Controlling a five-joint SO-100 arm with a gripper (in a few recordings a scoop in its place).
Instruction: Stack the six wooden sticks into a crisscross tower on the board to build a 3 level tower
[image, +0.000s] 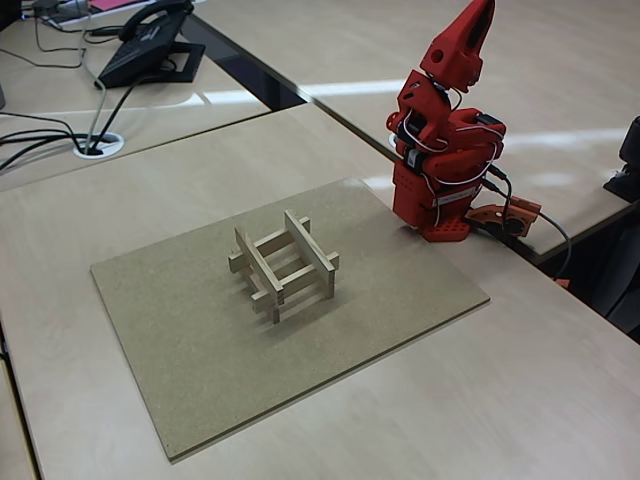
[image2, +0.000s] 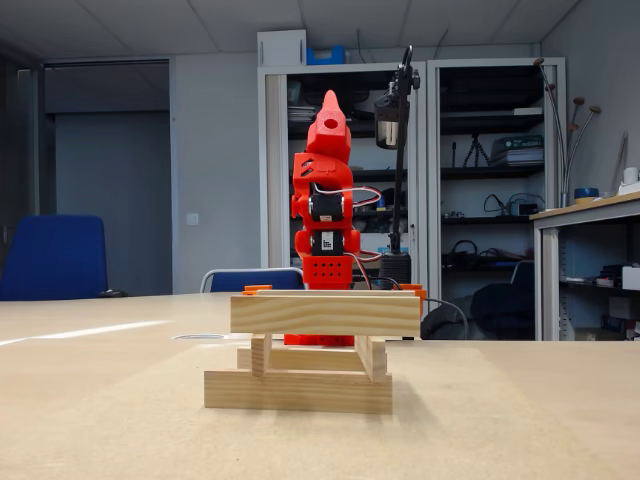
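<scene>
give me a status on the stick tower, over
End effector folded up and pointing at the ceiling, holding nothing, jaws look shut. Tower standing three levels on the board. Nothing in the way.

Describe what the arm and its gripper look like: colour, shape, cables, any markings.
The arm is bright red plastic, blocky in shape, on a square red base. Black servo bodies show between the red segments, one with a small white label in a fixed view. Thin white and dark cables loop around the joints, and a dark cable trails off from an orange part at the base. The gripper is red too and tapers to a point.
</scene>
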